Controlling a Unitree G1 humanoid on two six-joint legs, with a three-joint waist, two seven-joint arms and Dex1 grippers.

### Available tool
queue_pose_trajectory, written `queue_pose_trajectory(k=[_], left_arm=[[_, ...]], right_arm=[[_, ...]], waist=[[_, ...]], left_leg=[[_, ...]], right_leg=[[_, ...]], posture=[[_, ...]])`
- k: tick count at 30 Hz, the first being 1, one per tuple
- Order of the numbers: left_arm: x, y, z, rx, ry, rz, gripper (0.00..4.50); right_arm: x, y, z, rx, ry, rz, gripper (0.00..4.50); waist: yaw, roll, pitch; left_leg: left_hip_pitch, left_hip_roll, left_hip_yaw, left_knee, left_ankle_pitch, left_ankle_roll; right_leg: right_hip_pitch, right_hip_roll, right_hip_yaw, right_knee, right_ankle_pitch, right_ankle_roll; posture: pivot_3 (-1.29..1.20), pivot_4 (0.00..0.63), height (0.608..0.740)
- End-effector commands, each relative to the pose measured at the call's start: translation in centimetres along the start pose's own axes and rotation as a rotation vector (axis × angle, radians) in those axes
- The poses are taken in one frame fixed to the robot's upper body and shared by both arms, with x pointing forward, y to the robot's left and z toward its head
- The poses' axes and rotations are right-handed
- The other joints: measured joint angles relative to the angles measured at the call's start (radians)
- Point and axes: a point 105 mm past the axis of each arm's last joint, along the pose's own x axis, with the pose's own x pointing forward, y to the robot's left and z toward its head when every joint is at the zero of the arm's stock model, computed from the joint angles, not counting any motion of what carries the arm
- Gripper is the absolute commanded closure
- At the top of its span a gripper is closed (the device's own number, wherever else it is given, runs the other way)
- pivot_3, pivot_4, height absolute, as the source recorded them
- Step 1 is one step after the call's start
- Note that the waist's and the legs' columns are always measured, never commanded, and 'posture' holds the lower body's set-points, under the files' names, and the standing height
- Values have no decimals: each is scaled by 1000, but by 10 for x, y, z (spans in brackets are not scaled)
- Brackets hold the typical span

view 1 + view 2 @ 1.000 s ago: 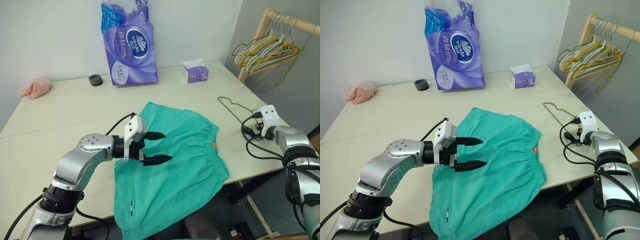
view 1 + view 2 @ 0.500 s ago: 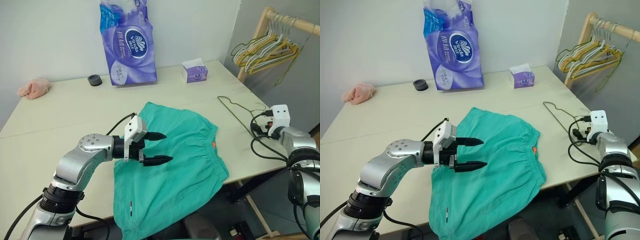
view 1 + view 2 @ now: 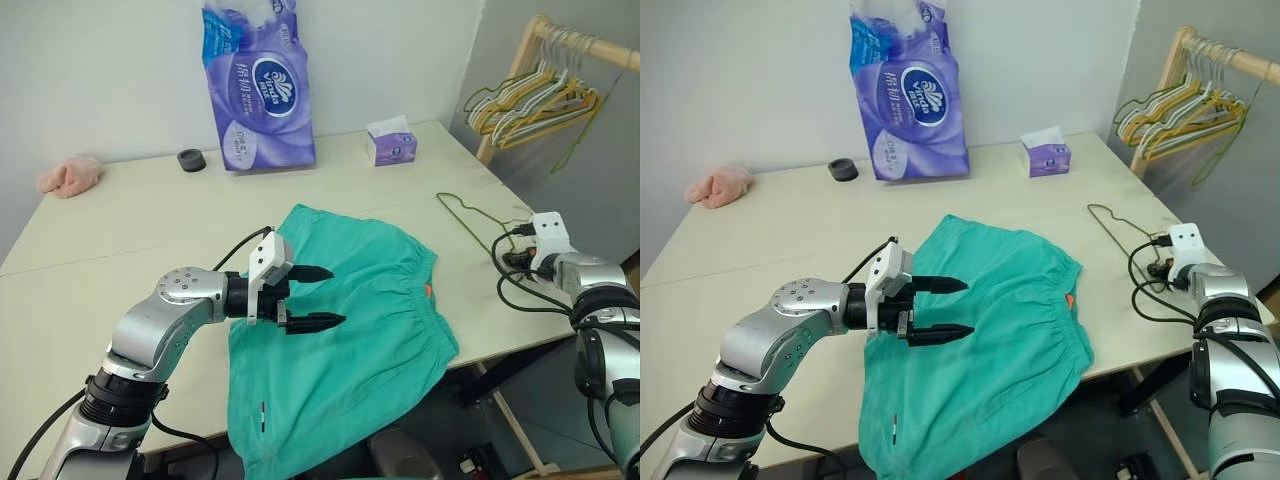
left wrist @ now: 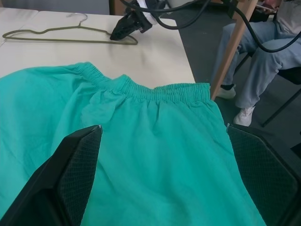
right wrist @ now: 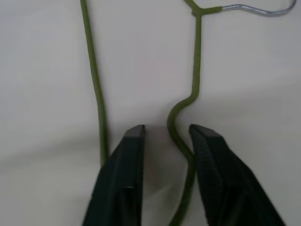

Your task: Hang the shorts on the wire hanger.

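My right claw (image 5: 166,136) is narrowed around the wire hanger (image 5: 192,89) near the tabletop's right edge, not clamped; thin wire could slip free.

Right end effector (image 5: 167,134) has drawn its fingers in from wide to a narrow gap, one notched arm of the wire hanger (image 5: 193,89) now running between them. Its wrist has shifted only slightly, staying over the hanger's near end.
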Motion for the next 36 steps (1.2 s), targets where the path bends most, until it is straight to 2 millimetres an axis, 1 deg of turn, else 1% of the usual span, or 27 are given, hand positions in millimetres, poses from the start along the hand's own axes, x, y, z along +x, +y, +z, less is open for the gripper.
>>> queue_pose_trajectory(k=[1, 2, 5, 11, 13, 15, 19, 21, 24, 28, 33, 36], left_arm=[[-2, -2, 8, 47, -17, -8, 0], [-2, -1, 8, 47, -17, -5, 0], [-4, 2, 7, 46, -19, 14, 0], [-12, 17, 6, 44, -20, 92, 0], [-18, 28, 5, 48, -24, 156, 0], [-24, 35, 6, 60, -32, 198, 0], [-33, 51, 10, 83, -48, 283, 0], [-39, 60, 15, 79, -70, 322, 0], [-48, 66, 22, 45, -96, 331, 0], [-69, 78, 34, -62, -151, 361, 0], [-89, 84, 32, -158, -119, 358, 0], [-97, 85, 27, -202, -83, 350, 0]], right_arm=[[1, -3, -19, -15, 66, -13, 4399], [1, -2, -18, -33, 59, -9, 4486], [1, 0, -10, -106, 24, 4, 4486], [-5, 11, 27, -270, -117, 72, 4486], [-15, 19, 49, -328, -199, 130, 4486], [-24, 24, 61, -360, -251, 165, 4486], [-37, 37, 74, -412, -317, 226, 4486], [-44, 50, 77, -484, -348, 265, 4486], [-52, 69, 77, -647, -371, 306, 4486], [-60, 96, 76, -988, -430, 310, 4486], [-72, 131, 85, -1276, -582, 332, 4486], [-83, 153, 96, -1440, -726, 324, 4486]], waist=[[2, -1, 0], [2, -2, -1], [0, -2, -1], [-5, -1, 0], [-7, 0, 0], [-9, 1, 1], [-5, 1, 1], [-5, 1, 1], [-5, 1, 1], [-5, 2, 1], [-18, 2, 1], [-23, 2, 2]], left_leg=[[0, 0, 0, 0, 0, 0], [0, 0, 0, 0, 0, 0], [0, 0, 0, 0, 0, 0], [0, 1, 0, 0, 0, 0], [0, 1, 0, 0, 0, 0], [0, 1, 0, -1, 0, 0], [-1, 2, -1, -1, 0, -1], [-1, 1, -1, 0, 0, -1], [-1, 1, -1, 0, 0, -1], [-1, 1, -1, 0, -1, -1], [-1, 1, -1, -1, -1, -1], [-1, 1, -2, -1, -1, -1]], right_leg=[[0, 0, 0, 0, 0, 0], [0, 0, 0, 0, 0, 0], [0, 0, 0, 0, 0, 0], [-1, 0, 0, 0, 0, 0], [-2, -1, 0, 0, 0, 0], [-2, -1, 0, 1, 0, 0], [-2, -2, -1, 1, 0, 0], [-2, -2, -1, 1, 0, 0], [-2, -3, -1, 1, -1, 3], [-3, -3, -1, 1, -2, 5], [-4, -3, -1, 2, -3, 5], [-4, -3, -1, 2, -2, 5]], posture=[[-311, 67, 740], [-311, 67, 740], [-312, 65, 740], [-317, 59, 740], [-319, 57, 740], [-322, 55, 740], [-326, 53, 740], [-327, 53, 740], [-332, 57, 740], [-333, 61, 740], [-328, 62, 740], [-329, 61, 740]])
